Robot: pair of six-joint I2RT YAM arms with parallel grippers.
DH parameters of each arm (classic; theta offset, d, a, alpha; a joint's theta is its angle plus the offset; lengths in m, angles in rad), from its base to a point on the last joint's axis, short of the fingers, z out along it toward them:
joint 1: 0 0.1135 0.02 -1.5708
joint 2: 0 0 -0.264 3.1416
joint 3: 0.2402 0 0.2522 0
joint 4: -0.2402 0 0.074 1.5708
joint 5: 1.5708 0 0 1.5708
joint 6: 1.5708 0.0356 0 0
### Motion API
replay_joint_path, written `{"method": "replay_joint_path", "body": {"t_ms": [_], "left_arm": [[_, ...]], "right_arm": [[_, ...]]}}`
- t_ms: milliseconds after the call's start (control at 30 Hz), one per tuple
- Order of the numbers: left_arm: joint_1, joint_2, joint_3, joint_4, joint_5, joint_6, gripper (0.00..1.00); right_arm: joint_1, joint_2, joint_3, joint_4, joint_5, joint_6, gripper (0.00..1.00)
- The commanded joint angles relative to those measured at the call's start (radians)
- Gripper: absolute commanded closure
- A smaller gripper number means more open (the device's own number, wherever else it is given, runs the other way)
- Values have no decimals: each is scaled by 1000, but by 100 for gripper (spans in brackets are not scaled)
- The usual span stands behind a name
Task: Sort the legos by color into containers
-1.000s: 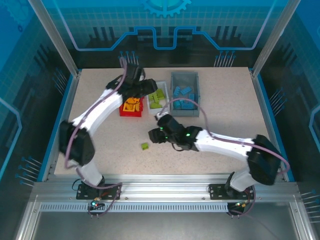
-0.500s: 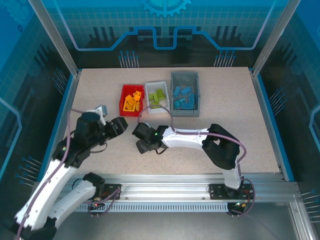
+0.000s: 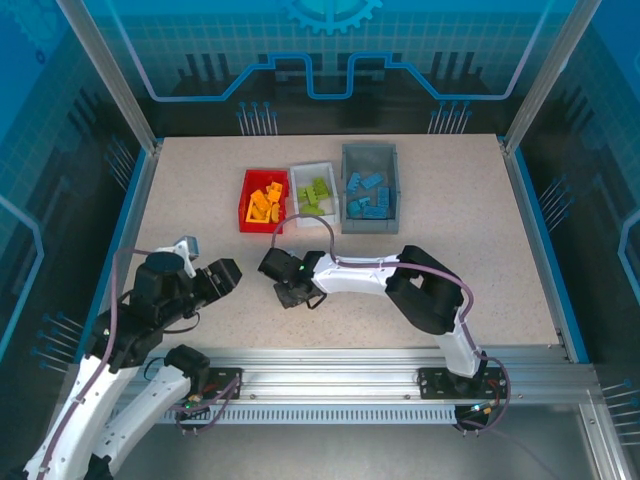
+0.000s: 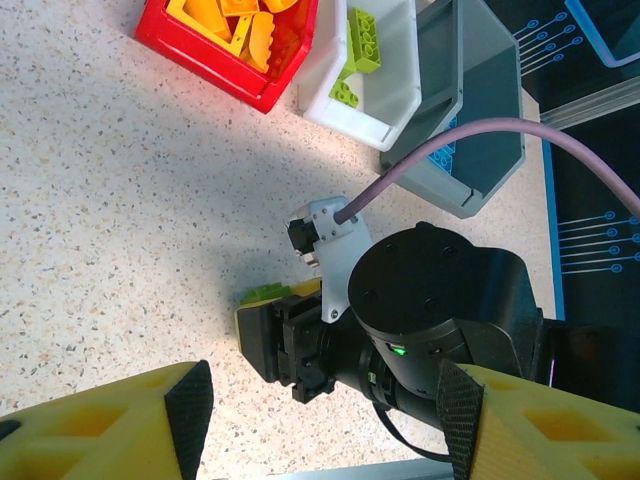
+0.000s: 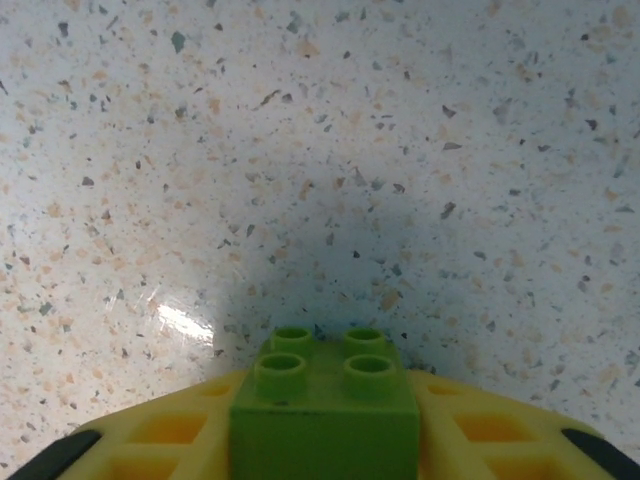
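Observation:
A lime green lego (image 5: pixel 325 385) with four studs sits between the yellow fingers of my right gripper (image 5: pixel 325 425), which is shut on it just above the speckled table. From the left wrist view, that green lego (image 4: pixel 262 294) peeks out behind the right gripper (image 4: pixel 262 335). My left gripper (image 4: pixel 325 415) is open, with nothing between its fingers, and hovers near the right one. In the top view the right gripper (image 3: pixel 283 293) is at centre-left and the left gripper (image 3: pixel 218 276) is to its left. Orange legos (image 3: pixel 264 203) fill the red bin (image 3: pixel 243 200), green legos (image 3: pixel 315 193) the white bin (image 3: pixel 312 167), blue legos (image 3: pixel 370 195) the grey bin (image 3: pixel 370 148).
The three bins stand in a row at the back centre of the table. The right arm (image 3: pixel 420 290) stretches across the middle. A purple cable (image 4: pixel 450 140) arcs over the right wrist. The table's near edge is a metal rail (image 3: pixel 330 380).
The left arm pulled back from the red bin to the near left. The right gripper moved left over the loose green lego and shut on it.

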Motion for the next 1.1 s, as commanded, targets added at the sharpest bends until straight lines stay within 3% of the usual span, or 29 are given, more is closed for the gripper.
{"method": "replay_joint_path", "body": {"t_ms": [0,167,333,633,967,1067], "left_arm": [[0,6,-16,2,5,-10,35],[1,15,-4,25,20,-14,35],[0,75,18,110,41,-20,35],[0,236,60,291,79,-10,35],[-2,260,25,325,99,-17,35],[-1,254,14,323,102,-21,35]], "right_arm": [[9,-3,24,-23,2,11,67],[-4,-129,13,-61,118,-28,70],[-120,-169,85,-136,213,-102,69],[-338,92,481,-260,263,-213,69],[-402,367,861,-401,257,-247,68],[-403,396,902,-419,254,-244,62]]}}
